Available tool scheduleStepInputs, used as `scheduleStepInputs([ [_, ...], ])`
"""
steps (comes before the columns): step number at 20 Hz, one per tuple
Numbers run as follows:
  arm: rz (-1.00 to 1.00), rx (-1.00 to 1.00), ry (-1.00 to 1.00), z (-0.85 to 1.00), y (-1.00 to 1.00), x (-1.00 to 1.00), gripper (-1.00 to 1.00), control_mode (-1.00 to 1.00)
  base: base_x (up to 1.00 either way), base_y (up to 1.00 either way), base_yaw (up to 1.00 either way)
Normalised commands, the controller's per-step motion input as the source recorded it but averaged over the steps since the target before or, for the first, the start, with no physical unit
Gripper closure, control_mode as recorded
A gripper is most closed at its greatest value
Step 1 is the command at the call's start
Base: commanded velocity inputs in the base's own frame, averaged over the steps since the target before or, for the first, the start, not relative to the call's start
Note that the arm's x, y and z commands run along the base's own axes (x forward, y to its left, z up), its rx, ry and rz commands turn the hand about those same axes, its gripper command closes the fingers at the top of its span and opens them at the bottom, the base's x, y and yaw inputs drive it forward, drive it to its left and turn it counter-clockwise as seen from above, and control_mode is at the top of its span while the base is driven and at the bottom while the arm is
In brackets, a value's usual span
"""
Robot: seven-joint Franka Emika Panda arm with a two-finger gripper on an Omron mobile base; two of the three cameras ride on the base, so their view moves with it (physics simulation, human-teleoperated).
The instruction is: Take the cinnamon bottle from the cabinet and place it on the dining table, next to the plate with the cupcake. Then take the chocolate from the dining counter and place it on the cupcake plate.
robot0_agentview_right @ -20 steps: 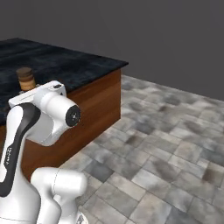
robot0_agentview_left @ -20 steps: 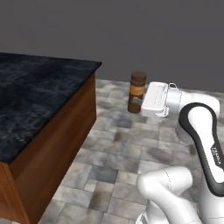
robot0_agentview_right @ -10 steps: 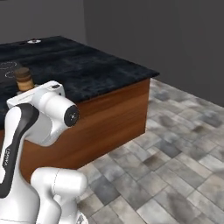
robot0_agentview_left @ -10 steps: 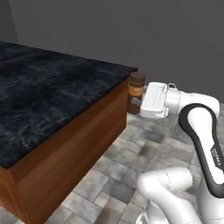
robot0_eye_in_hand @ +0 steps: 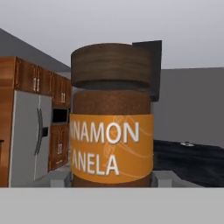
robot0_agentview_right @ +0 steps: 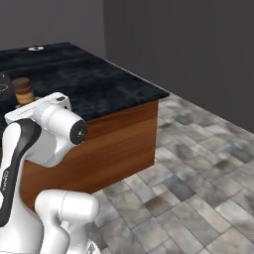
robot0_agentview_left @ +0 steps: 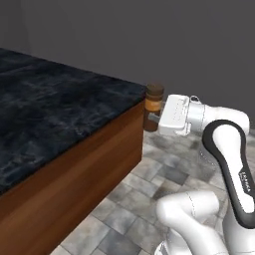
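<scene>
Standing upright with its long axis vertical, the cinnamon bottle [robot0_agentview_left: 153, 106] is clamped in the gripper [robot0_agentview_left: 151, 118] just off the corner of the dining table [robot0_agentview_left: 55, 113], which lies to its left.

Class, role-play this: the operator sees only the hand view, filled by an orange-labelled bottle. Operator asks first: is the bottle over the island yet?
Observer: Not yet. In the left base view the cinnamon bottle sits in the gripper beside the corner of the dining table, above the tiled floor.
Operator: Is it upright?
Observer: Yes, the dark cap points up and the bottle stands vertical between the fingers.
Operator: Anything on the island near it?
Observer: In the right base view a small pale object lies at the top's far end; I cannot tell what it is.
</scene>
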Motion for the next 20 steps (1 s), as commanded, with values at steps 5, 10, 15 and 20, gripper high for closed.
scheduleStepInputs([
  [5, 0.00, 0.00, 0.00, 0.00, 0.00, 0.00, 1.00, 1.00, 0.61, -1.00, 0.17],
  [10, 0.00, 0.00, 0.00, 0.00, 0.00, 0.00, 1.00, 1.00, 0.57, -1.00, 0.18],
  [15, 0.00, 0.00, 0.00, 0.00, 0.00, 0.00, 1.00, 1.00, 0.57, -1.00, 0.20],
  [20, 0.00, 0.00, 0.00, 0.00, 0.00, 0.00, 1.00, 1.00, 0.72, -0.97, 0.23],
])
